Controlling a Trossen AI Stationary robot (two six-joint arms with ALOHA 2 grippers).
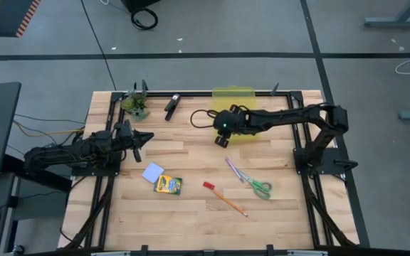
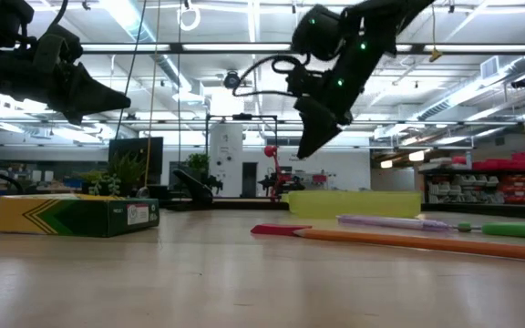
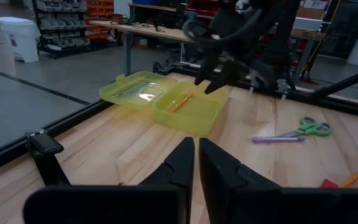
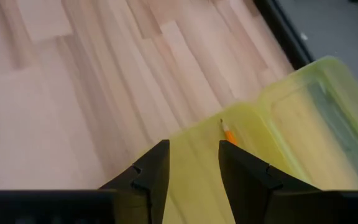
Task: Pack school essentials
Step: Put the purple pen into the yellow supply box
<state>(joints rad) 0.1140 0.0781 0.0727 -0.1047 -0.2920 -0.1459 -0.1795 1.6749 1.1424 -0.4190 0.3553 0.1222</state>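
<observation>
The right arm reaches far across the back of the table, and the right gripper hangs in the air over the yellow box, pointing down. Its fingers are spread apart with nothing between them. An orange pencil lies inside the box. The left arm is held up in the air on its own side, and the left gripper has its fingers pressed together, holding nothing. On the wood in front lie the blue pad, the crayon box, the green scissors, the purple pen, another pencil and a small red piece.
</observation>
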